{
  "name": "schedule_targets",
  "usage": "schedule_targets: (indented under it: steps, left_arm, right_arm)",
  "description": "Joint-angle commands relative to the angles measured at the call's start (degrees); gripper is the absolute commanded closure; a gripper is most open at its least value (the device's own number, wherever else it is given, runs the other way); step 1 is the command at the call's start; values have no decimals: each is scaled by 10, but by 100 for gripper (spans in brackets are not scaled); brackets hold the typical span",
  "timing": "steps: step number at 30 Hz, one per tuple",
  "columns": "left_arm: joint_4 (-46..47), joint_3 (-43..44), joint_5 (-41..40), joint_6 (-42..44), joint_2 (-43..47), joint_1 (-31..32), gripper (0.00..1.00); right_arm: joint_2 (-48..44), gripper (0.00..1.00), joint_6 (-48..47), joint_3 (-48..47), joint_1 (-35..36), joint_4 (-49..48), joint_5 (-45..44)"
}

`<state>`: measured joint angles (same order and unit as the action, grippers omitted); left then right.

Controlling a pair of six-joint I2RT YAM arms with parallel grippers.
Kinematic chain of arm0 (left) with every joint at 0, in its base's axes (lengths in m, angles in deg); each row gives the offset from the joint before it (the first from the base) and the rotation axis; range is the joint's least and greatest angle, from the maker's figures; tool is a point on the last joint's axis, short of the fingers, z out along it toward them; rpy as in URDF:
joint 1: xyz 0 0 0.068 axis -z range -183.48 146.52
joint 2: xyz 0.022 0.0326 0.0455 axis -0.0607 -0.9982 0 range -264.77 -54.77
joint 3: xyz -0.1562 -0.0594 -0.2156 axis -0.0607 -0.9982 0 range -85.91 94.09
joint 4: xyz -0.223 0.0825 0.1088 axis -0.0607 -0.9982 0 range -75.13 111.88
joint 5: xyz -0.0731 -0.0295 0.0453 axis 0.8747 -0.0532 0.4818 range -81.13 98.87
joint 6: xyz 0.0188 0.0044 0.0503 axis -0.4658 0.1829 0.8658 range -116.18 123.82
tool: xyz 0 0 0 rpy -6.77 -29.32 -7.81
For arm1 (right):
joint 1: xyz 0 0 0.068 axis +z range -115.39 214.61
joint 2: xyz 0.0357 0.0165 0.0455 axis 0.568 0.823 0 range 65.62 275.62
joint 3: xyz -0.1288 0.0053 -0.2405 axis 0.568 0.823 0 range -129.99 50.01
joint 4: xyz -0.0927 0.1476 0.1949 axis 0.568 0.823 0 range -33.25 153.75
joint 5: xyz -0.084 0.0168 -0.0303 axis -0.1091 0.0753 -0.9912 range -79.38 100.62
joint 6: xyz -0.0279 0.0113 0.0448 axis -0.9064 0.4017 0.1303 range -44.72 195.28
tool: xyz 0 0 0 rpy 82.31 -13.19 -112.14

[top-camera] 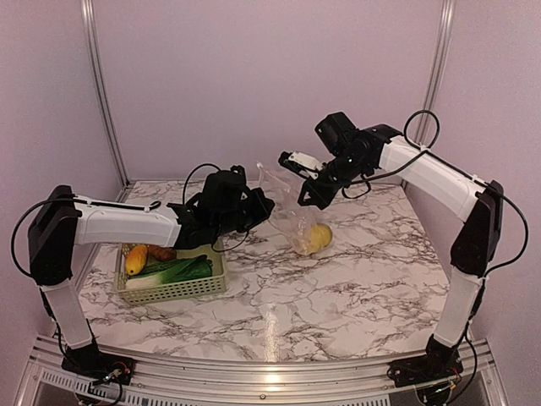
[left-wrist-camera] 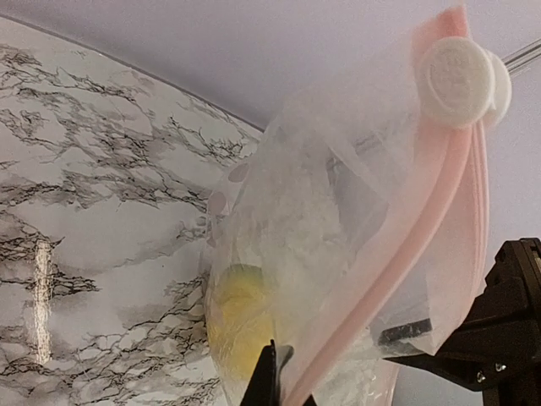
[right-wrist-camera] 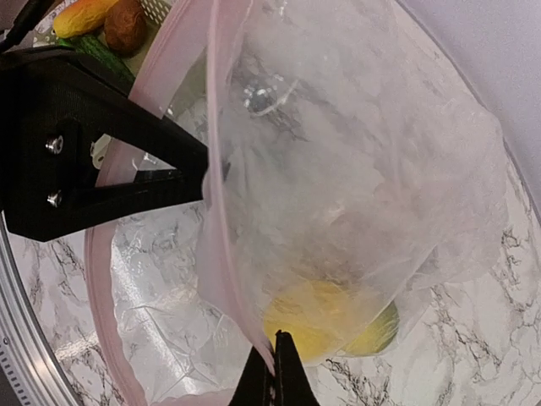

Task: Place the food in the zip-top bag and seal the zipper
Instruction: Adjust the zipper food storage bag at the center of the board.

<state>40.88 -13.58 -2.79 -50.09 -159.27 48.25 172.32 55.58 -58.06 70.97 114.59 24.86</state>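
The clear zip-top bag (top-camera: 293, 218) hangs above the marble between my two grippers, its mouth held up. Yellow lemon-like food (top-camera: 318, 238) lies in its bottom. My left gripper (top-camera: 264, 205) is shut on the bag's left edge, the fingertips pinched just beside the pink zipper (left-wrist-camera: 423, 228). A white slider (left-wrist-camera: 461, 79) sits at the strip's far end. My right gripper (top-camera: 306, 196) is shut on the zipper (right-wrist-camera: 221, 211) at the other side. The yellow fruit (right-wrist-camera: 325, 326) shows through the film just past its fingertips.
A pale green lattice basket (top-camera: 211, 283) stands at the left under my left arm. It holds a yellow fruit (top-camera: 135, 260), a brown lump (top-camera: 161, 252) and green vegetables (top-camera: 182, 271). Walls close the back and both sides.
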Motion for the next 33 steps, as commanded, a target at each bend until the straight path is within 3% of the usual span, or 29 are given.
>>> schedule_targets:
  steps: [1, 2, 3, 6, 8, 17, 19, 21, 27, 31, 33]
  left_arm:
    - [28, -9, 1, -31, -5, 3, 98]
    - [37, -7, 15, -17, -6, 4, 79]
    - [51, 3, 37, 8, -7, 7, 55]
    - [64, 13, 32, 103, 9, 25, 32]
    - [65, 12, 19, 134, 22, 30, 23]
    - [41, -52, 24, 220, 112, 30, 11]
    - [-3, -72, -1, 243, 147, 29, 10]
    - [-62, -104, -57, 252, 189, 28, 2]
    - [-173, -189, -224, 254, 338, 18, 1]
    - [-339, -190, -265, 167, 388, -16, 3]
    - [-377, -201, -230, 156, 405, -36, 7]
  right_arm:
    - [-24, 100, -18, -43, -9, -13, -77]
    - [-32, 100, -30, -52, -15, -22, -126]
    - [-39, 100, -46, -58, -19, -37, -235]
    - [-52, 100, -125, -10, -18, -112, -446]
    - [-63, 100, -160, 29, -18, -144, -467]
    - [-73, 100, -161, -1, -36, -150, -458]
    - [-71, 100, -167, -12, -48, -161, -460]
    - [-68, 100, -175, -20, -63, -173, -461]
    - [-52, 100, -182, -56, -113, -195, -472]
    - [-57, 100, -160, -61, -112, -172, -437]
    - [-62, 100, -147, -45, -106, -160, -411]
